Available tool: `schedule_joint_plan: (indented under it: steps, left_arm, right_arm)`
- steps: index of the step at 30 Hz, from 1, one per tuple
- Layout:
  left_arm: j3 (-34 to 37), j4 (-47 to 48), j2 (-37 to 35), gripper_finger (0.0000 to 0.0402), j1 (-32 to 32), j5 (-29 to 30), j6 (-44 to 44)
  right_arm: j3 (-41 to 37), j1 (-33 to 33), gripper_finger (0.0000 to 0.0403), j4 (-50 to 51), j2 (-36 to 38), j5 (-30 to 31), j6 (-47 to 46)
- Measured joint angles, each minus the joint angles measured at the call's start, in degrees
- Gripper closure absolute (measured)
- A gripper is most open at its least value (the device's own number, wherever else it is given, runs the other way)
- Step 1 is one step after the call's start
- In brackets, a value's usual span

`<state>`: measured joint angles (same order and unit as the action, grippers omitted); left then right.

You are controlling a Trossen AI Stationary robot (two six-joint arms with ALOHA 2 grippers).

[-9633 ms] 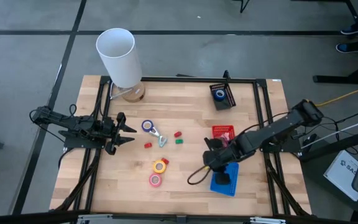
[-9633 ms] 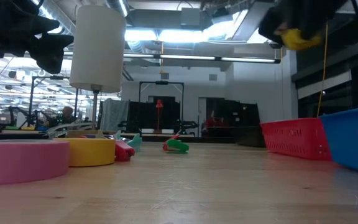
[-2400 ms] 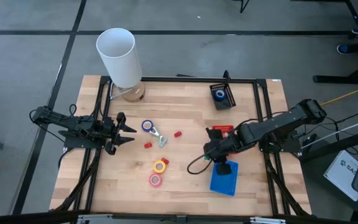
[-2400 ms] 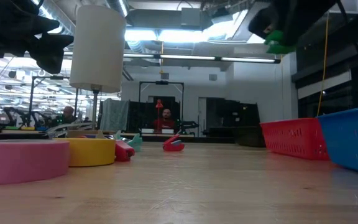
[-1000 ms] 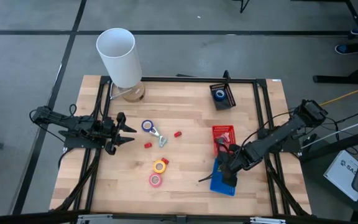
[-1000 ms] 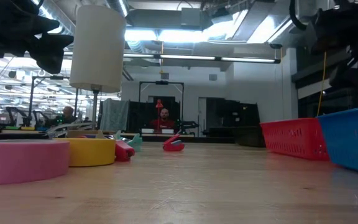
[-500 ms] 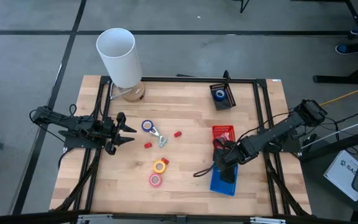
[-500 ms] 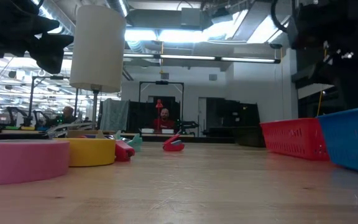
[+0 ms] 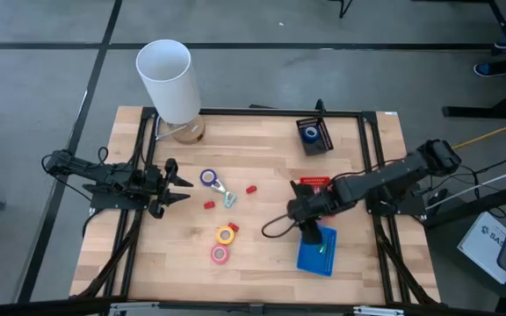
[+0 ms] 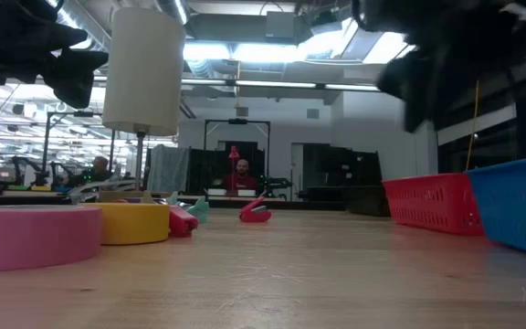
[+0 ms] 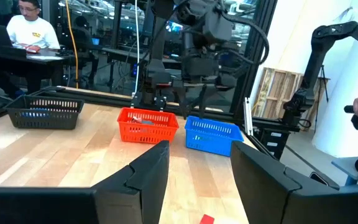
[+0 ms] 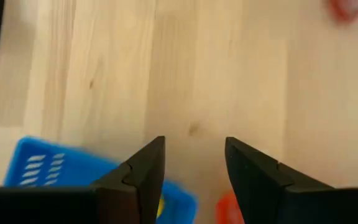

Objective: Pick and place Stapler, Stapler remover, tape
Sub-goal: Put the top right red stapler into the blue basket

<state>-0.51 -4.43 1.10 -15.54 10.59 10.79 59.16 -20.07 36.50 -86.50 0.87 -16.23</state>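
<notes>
My right gripper [image 9: 295, 215] hangs open over bare wood, left of the red basket [image 9: 316, 186] and the blue basket [image 9: 317, 252], holding nothing [image 12: 194, 168]. My left gripper [image 9: 185, 190] waits open and level at the table's left. A blue tape roll [image 9: 207, 177] lies flat beside the teal stapler remover [image 9: 226, 195]. The yellow tape [image 9: 226, 234] and the pink tape [image 9: 220, 254] lie flat nearer the front. Small red staplers [image 9: 251, 188] [image 9: 209, 204] rest on the wood. Another blue roll sits in the black basket [image 9: 313, 134].
A tall white cylinder [image 9: 169, 79] stands at the far left corner. The blue basket [image 12: 36, 165] holds a yellow piece [image 12: 160, 205]. A black frame rail [image 9: 372, 158] runs along the table's edges. A person [image 11: 27, 18] sits beyond the table.
My right gripper has left the space over the blue basket. It has gone a little toward the far edge, sinking slightly. It now stands over bare wood beside the baskets.
</notes>
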Motion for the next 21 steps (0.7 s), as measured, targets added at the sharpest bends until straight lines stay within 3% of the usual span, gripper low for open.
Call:
schedule_joint_plan:
  steps: [12,21]
  left_arm:
    - [0.0,0.0,0.0,0.0233,0.0,0.0,0.0]
    - [0.0,0.0,0.0,0.0233,0.0,0.0,0.0]
  right_arm:
    - [0.0,6.8,0.0233,-13.1,0.0,2.4,23.9]
    - [0.0,9.0,0.0233,-17.9,-0.5,5.6,31.7]
